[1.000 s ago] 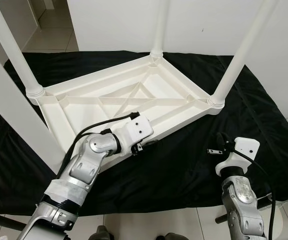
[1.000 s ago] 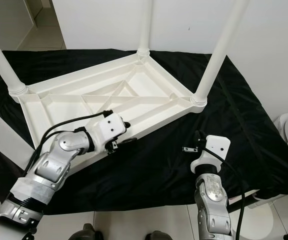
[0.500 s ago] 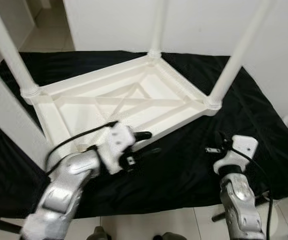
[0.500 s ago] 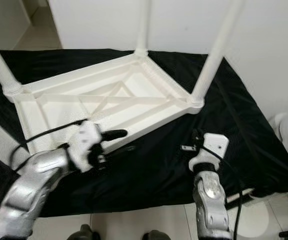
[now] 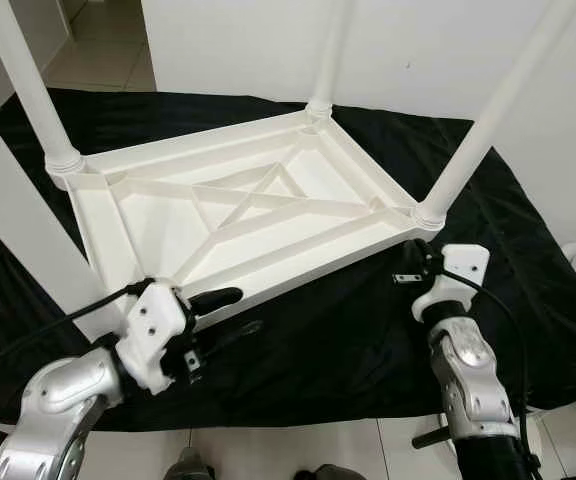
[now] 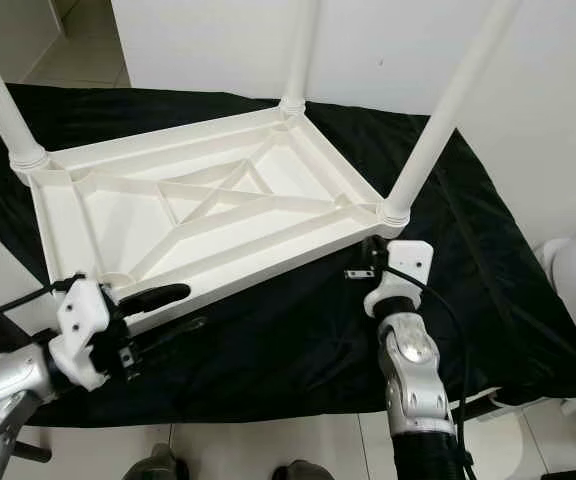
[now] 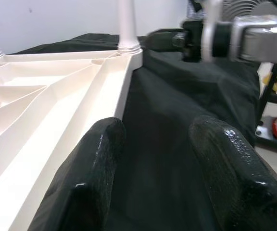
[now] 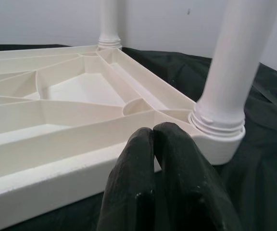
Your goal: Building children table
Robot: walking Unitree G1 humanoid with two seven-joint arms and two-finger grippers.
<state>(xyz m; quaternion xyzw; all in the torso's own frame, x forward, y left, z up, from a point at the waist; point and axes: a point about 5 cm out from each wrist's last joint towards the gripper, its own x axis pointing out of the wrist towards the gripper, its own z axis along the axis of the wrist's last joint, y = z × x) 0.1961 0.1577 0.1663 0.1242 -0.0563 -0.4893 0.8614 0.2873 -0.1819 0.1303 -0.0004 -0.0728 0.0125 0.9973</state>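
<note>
My arms are silver with jointed segments; white wrist housings, black cables, glossy black fingers [image 7: 95, 173] on both grippers.

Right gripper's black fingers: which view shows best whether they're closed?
Right wrist view: the right gripper has both fingers pressed together, empty, near the white plastic tabletop corner. The eye views show it small.
</note>
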